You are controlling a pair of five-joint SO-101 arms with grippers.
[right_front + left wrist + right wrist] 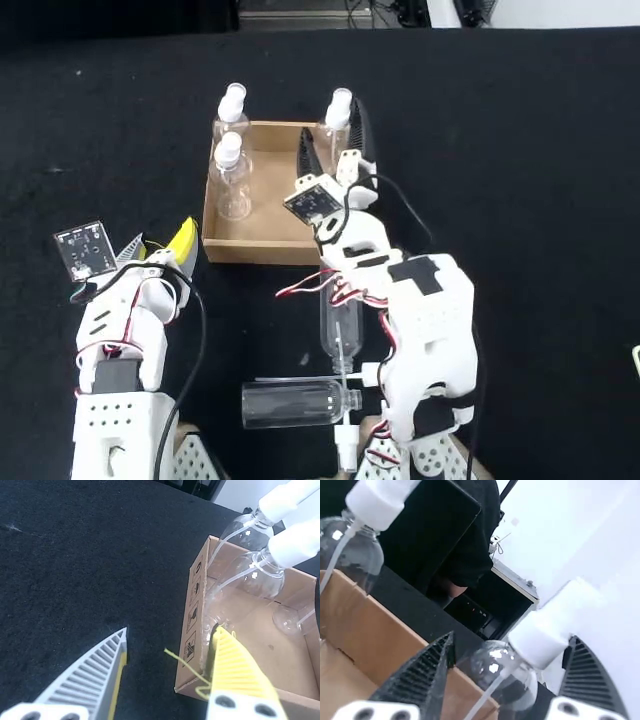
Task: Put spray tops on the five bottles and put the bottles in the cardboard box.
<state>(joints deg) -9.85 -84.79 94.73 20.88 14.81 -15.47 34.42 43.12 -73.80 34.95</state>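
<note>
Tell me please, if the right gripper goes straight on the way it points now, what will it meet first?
Most likely the bottle standing in the cardboard box corner: the right gripper points at it, open fingers on either side. Its white spray top seems nearest, though depth is hard to judge.

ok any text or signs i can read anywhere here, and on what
No words or numbers can be read anywhere.
cardboard box: a column of small black printed symbols on its outer side wall, pictures rather than letters, too blurred to make out.
bottles: clear plastic, no label seen on them.
circuit board on the left arm's wrist: tiny marks, too small to read.
</note>
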